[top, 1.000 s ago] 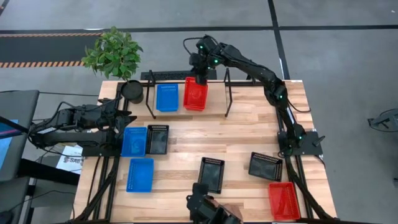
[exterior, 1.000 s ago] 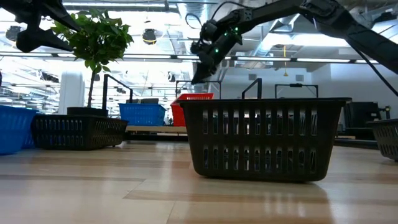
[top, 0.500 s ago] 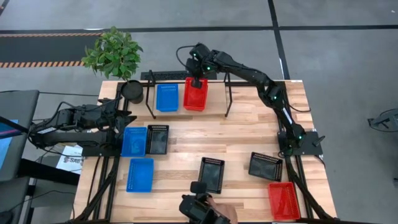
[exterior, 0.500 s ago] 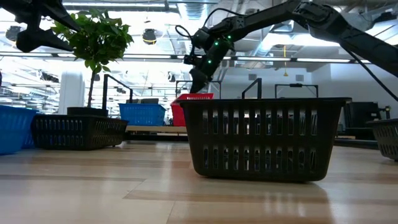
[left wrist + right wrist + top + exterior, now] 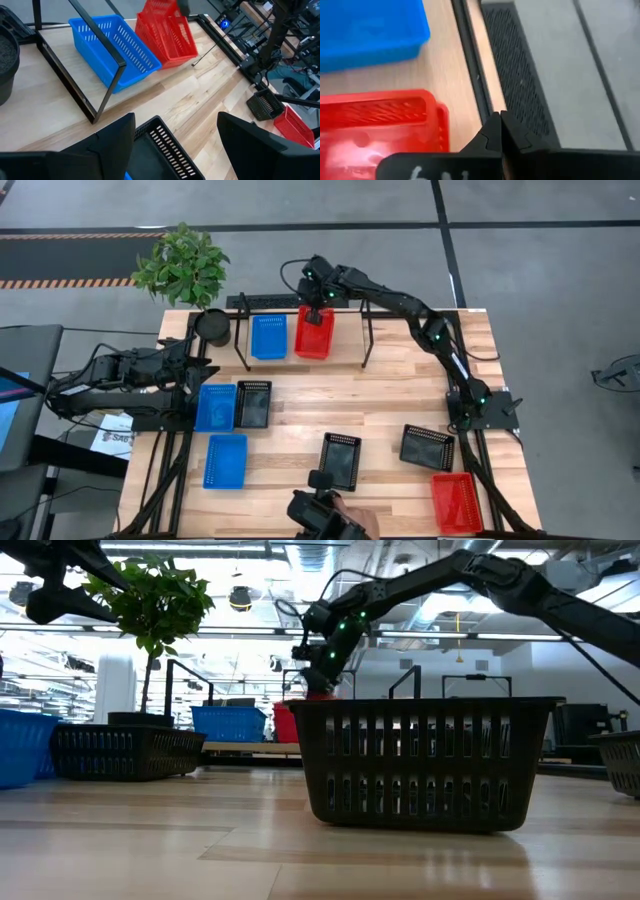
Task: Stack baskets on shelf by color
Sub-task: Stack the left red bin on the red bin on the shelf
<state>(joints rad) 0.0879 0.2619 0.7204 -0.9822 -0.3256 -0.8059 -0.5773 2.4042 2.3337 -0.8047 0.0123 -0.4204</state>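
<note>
The wooden surface (image 5: 400, 395) carries the shelf (image 5: 345, 358) at its far edge, with a blue basket (image 5: 268, 336) and, just beside it, a stack of red baskets (image 5: 314, 332) standing on the shelf. On the near part of the surface lie more baskets in blue, black and red, well apart from the shelf. The right end effector (image 5: 312, 312) is above the far end of the red stack, its fingers (image 5: 496, 131) clenched together and holding nothing. The left end effector (image 5: 205, 367) waits at the left side, near a blue basket (image 5: 216, 407) and a black one (image 5: 252, 403), its fingers spread wide and empty.
</note>
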